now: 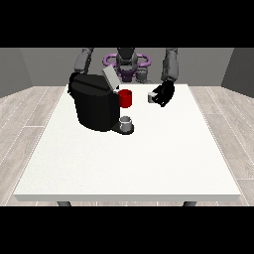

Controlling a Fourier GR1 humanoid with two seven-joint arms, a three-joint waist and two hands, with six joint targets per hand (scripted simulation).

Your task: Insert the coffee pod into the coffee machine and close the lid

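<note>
1. Currently the hand at the view's right [164, 93] is down at the desk's surface, its fingers curled round a small pale object, judged to be the coffee pod [151, 97], which shows at the hand's machine-facing side.
2. The coffee machine [94, 105] stands on the far part of the desk at the view's left, with its lid [109, 77] tilted up and open. A red part [125, 98] projects from its side, and a grey cup [126, 122] sits on its base.
3. Risk: the pod may meet the red part or the raised lid on approach; a low or skewed path would cause it.
4. Risk: the pod may tilt in the fingers and seat crookedly, preventing lid closure.
5. Room: bare desk lies between hand and machine, allowing a direct sideways travel. The near half of the desk is open; the far edge is close behind the hand.
6. The hand at the view's left is hidden behind the machine; its state cannot be determined.
</note>
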